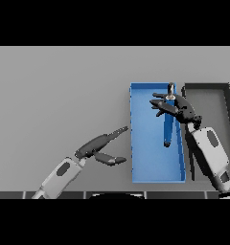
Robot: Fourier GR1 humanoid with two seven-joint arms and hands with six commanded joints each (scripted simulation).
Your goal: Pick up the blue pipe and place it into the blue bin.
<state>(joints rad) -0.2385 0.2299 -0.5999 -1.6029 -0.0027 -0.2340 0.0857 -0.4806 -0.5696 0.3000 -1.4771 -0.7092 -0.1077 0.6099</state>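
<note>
The blue pipe (168, 131), with a grey fitting at its far end, runs lengthwise over the right half of the blue bin (148, 158). My right hand (178, 109) hovers over the pipe's far part with its fingers spread straight toward the left, not curled round it. I cannot tell whether the pipe rests on the bin floor or still touches the palm. My left hand (98, 144) is open above the table just left of the bin, its fingers pointing at the bin's left wall.
A dark grey bin (213, 103) stands directly right of the blue bin, and my right forearm crosses its near half. Grey table stretches to the left and far side.
</note>
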